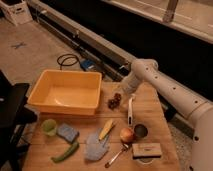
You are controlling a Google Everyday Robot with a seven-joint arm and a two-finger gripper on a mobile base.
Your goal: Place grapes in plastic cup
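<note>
Purple grapes (114,102), just beside the gripper (120,94) (its spread cannot be told), should be enclosed centrally before being carried to the plastic cup (49,126) far from it.

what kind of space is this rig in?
Probably a robot test bay or workshop, not a home: bare concrete floor, a coiled cable lying on it, and a wooden table strewn with mixed props. The hand is at the grapes.
</note>
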